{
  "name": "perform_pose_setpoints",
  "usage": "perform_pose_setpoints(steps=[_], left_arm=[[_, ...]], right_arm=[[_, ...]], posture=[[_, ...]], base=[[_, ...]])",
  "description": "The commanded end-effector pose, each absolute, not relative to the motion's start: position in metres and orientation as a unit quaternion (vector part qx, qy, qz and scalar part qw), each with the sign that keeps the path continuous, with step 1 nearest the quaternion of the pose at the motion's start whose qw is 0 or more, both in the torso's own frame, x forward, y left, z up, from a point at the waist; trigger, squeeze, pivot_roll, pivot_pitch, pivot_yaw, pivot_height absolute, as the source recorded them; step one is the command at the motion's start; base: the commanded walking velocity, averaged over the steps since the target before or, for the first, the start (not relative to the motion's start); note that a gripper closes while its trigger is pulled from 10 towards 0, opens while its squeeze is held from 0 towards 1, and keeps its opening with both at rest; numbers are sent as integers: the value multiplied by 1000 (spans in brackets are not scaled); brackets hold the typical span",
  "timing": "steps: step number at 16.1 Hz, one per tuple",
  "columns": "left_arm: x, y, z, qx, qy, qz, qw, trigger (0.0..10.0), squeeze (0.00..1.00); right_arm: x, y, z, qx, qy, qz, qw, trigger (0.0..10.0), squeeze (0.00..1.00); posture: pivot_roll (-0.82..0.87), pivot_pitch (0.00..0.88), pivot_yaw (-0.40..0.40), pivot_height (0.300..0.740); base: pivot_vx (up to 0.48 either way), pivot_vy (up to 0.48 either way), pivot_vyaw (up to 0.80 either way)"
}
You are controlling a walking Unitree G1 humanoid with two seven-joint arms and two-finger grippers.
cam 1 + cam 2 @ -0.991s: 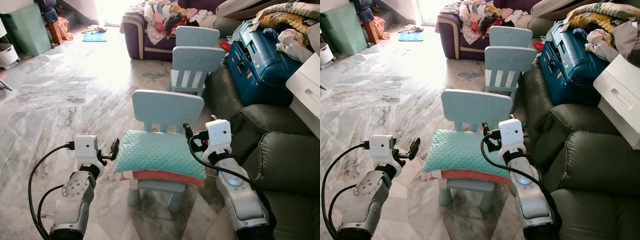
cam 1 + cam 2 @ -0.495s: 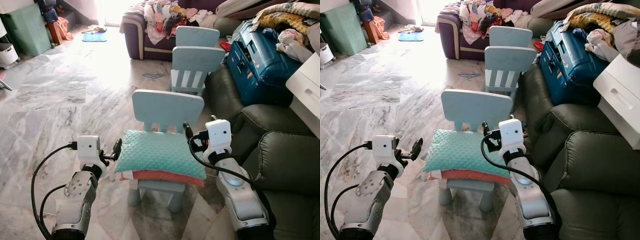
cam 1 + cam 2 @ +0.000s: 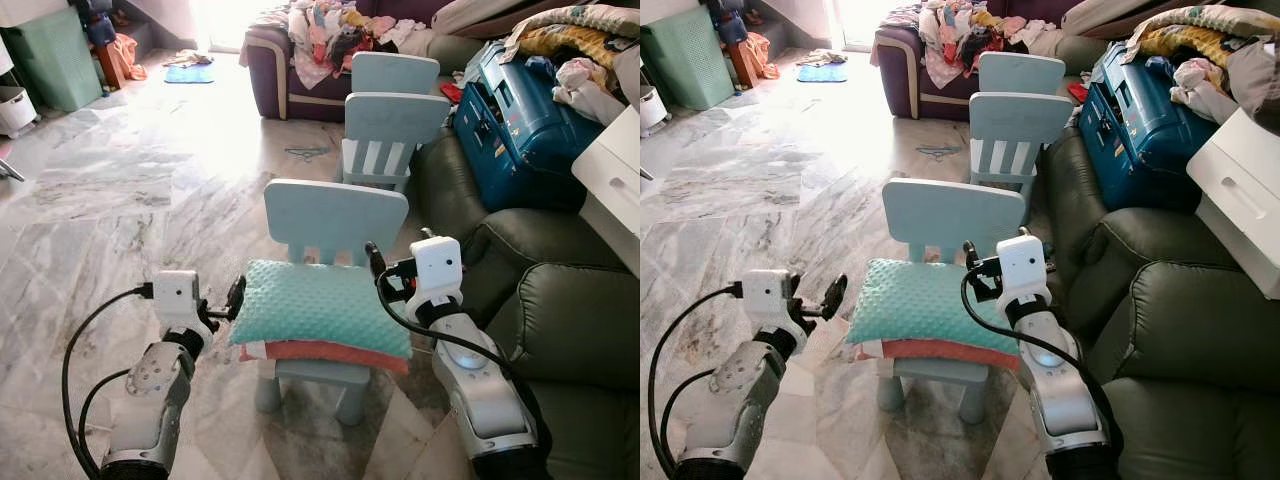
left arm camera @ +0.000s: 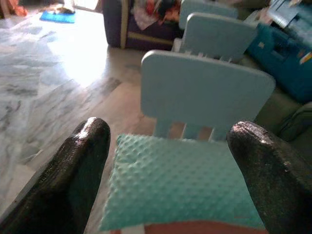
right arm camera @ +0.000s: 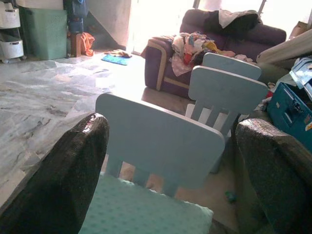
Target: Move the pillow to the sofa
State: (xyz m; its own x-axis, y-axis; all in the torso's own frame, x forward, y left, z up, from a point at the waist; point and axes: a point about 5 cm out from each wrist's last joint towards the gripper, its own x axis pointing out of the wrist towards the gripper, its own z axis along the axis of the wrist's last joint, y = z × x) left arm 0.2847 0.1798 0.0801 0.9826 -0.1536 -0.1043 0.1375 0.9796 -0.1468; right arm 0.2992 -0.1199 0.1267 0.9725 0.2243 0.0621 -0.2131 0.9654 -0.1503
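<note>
- The pillow (image 3: 318,305) is a teal cushion with a dimpled, dotted surface. It lies flat on the seat of the nearest pale blue chair (image 3: 335,220), on top of a thinner coral-red cushion (image 3: 325,352) whose edge shows below it.
- The green sofa (image 3: 560,320) stands just beside the chair, on the pillow's right; the pillow does not touch it.
- The left gripper (image 3: 236,297) sits at the pillow's left edge, fingers spread wide, the pillow's corner lying between them in the left wrist view and nothing clasped.
- The right gripper (image 3: 372,262) is at the pillow's far right corner, close to the chair back, fingers also spread wide and empty.
- Compared with a second ago, the left gripper has barely moved and is still just beside the pillow; the right gripper is almost where it was, and the pillow has not shifted.
- Two more pale blue chairs (image 3: 392,125) stand behind the pillow's chair.
- No writing can be read anywhere.
</note>
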Motion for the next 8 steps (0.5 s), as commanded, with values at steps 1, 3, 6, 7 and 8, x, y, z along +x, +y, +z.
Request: perform_pose_setpoints(steps=[1,3,6,7,8], left_arm=[[283,183,84,-69,49,-76,994,10000,0],[283,184,85,-77,45,-76,993,10000,0],[283,184,84,-78,45,-78,993,10000,0],[282,183,84,-79,46,-79,993,10000,0],[282,183,84,-80,46,-79,993,10000,0]], right_arm=[[301,-122,127,-70,-40,110,991,10000,0],[301,-122,129,-70,-43,111,990,10000,0],[301,-122,129,-69,-43,110,991,10000,0],[301,-122,129,-69,-43,110,991,10000,0],[301,-122,129,-69,-43,110,991,10000,0]], posture=[[-12,40,-58,740],[-12,39,-59,740],[-12,40,-58,740],[-12,40,-58,740],[-12,40,-58,740]], base=[[0,0,0],[377,0,0],[420,0,0],[431,0,0],[435,0,0]])
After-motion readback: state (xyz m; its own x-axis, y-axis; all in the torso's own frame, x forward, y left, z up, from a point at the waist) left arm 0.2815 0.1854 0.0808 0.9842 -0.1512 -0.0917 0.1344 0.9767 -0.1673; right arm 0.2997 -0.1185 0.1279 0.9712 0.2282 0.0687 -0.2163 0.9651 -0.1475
